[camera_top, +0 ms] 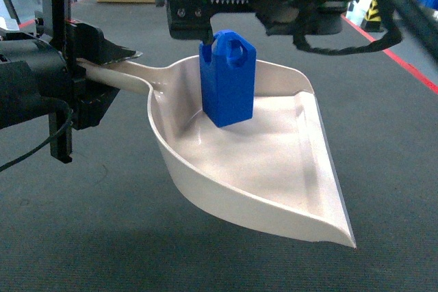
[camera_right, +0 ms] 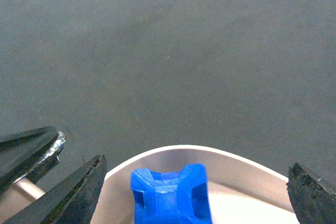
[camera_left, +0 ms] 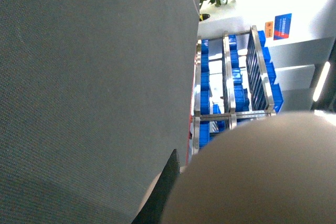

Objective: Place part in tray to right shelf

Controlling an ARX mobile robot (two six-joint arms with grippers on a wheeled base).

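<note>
The blue part [camera_top: 228, 78] stands in the tray [camera_top: 274, 169], right under the right pincer [camera_right: 194, 187], fingers spread wide apart. The left pincer [camera_top: 102, 73] clamps the tray's handle.

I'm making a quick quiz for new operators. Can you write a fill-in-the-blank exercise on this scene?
1. The part standing in the tray is coloured ____.
2. The tray is held up by its handle in the ____ claw.
3. In the right wrist view, the right claw has its jaws ____, wide of the part.
4. Below the tray lies the grey ____.

Missing words: blue; left; open; table top
</note>
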